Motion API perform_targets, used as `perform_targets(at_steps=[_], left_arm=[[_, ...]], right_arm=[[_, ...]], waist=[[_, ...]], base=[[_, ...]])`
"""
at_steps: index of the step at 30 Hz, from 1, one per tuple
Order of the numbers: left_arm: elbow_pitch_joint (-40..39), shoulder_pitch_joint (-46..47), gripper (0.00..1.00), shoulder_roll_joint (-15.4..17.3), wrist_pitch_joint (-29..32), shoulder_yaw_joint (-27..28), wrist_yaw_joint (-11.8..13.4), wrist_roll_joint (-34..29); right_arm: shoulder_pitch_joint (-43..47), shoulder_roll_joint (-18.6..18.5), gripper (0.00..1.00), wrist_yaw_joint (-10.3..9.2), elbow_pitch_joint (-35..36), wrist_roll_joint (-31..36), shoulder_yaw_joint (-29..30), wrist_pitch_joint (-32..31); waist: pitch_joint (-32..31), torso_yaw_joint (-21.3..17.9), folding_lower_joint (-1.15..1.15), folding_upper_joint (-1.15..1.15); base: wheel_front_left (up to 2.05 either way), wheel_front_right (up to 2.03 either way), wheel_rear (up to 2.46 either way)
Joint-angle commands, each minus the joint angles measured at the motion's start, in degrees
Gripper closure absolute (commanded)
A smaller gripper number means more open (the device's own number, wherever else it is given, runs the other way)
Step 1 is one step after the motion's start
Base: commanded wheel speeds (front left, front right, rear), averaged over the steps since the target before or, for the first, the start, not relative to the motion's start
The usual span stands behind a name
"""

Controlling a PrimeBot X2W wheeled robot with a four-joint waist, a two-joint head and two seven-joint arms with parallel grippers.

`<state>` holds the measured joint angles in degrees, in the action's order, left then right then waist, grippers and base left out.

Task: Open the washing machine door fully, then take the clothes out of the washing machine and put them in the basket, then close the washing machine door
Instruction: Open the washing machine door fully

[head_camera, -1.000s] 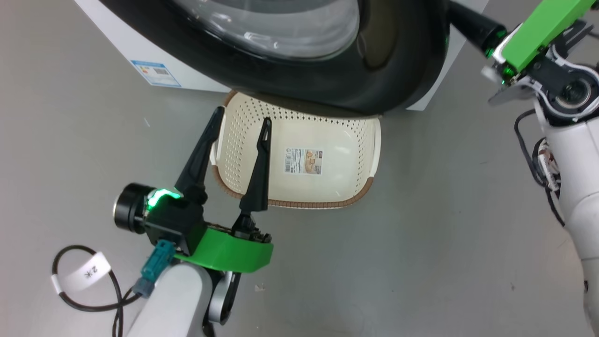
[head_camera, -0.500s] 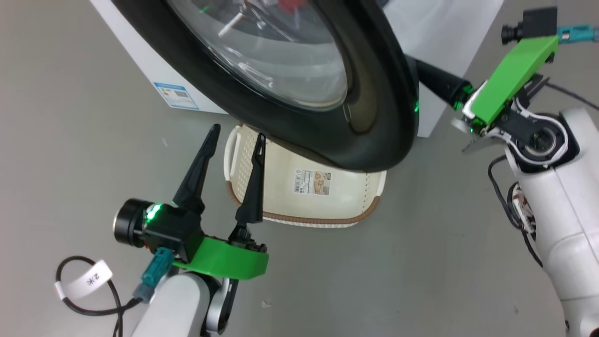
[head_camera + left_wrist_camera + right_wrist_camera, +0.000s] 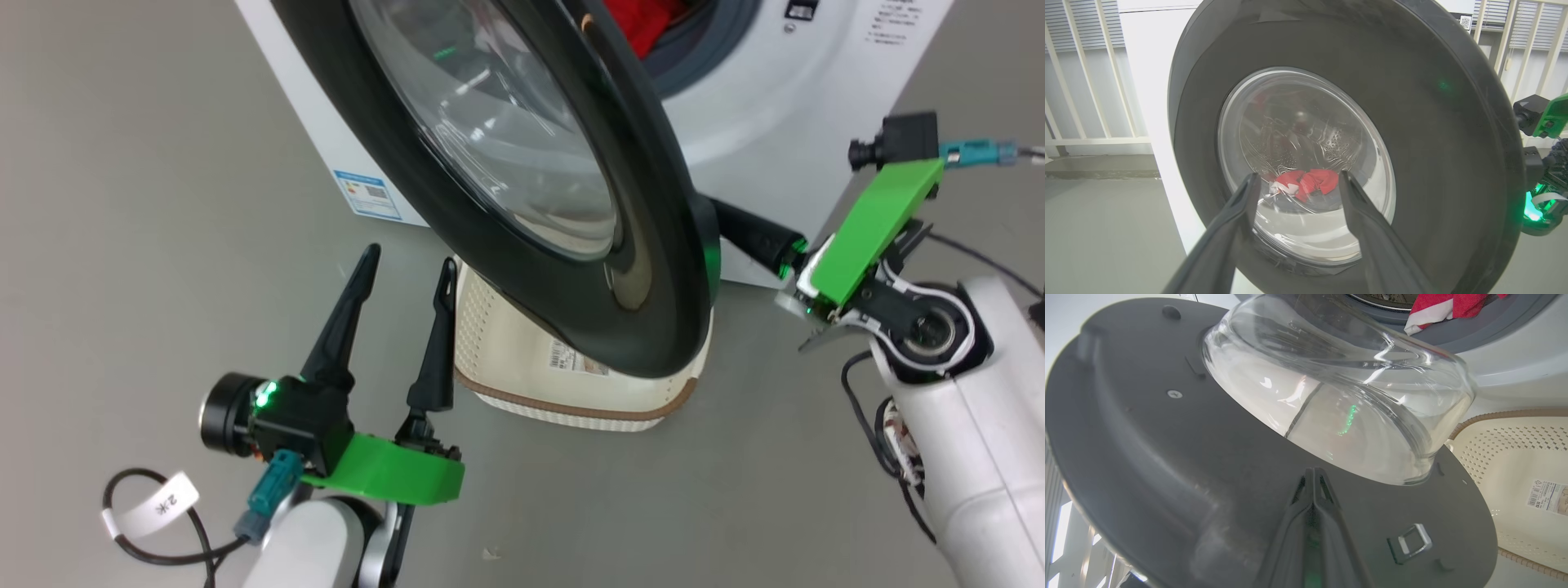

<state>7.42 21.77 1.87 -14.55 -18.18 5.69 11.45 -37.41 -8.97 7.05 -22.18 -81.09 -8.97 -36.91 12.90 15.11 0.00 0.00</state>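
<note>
The washing machine [image 3: 784, 98] stands white at the top of the head view. Its door [image 3: 653, 269], black-rimmed with a glass bowl [image 3: 1331, 396], is swung partly out and hangs over the basket [image 3: 571, 392]. Red clothes [image 3: 645, 20] lie in the drum mouth, and also show through the glass [image 3: 1306, 183] and over the grey ring [image 3: 1437, 306]. My left gripper [image 3: 409, 256] is open and empty, left of the basket and facing the door's outer side [image 3: 1299, 175]. My right gripper [image 3: 1313, 473] is shut, its tips against the door's inner face; its fingers [image 3: 751, 234] reach behind the rim.
A blue label [image 3: 367, 194] marks the machine's side. A metal latch loop [image 3: 1410, 543] sits on the door's inner face. A looped cable with a white tag [image 3: 151, 506] hangs by my left arm. Grey floor [image 3: 163, 245] spreads to the left.
The head camera has moved. The door has swung further out from the machine, uncovering the drum mouth and red clothes, with the right gripper behind it. The left gripper stays open.
</note>
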Motion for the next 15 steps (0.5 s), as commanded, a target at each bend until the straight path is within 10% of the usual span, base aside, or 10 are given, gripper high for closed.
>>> perform_targets(at_steps=[1, 15], left_arm=[[-1.3, -0.7, 0.00, 1.0, -0.4, 2.0, 0.6, 0.3], [-1.7, -2.5, 0.00, 1.0, -0.4, 2.1, 1.3, 1.6]], right_arm=[[0.8, 1.1, 1.00, 0.44, 2.6, 0.5, -0.4, -0.4], [9.3, 3.9, 1.00, 0.44, 9.0, 1.5, 4.3, -5.5]], waist=[[-1.1, 1.3, 0.00, 0.00], [-3.1, 5.6, 0.00, 0.00]], base=[[0.00, 0.00, 0.00], [0.00, 0.00, 0.00]])
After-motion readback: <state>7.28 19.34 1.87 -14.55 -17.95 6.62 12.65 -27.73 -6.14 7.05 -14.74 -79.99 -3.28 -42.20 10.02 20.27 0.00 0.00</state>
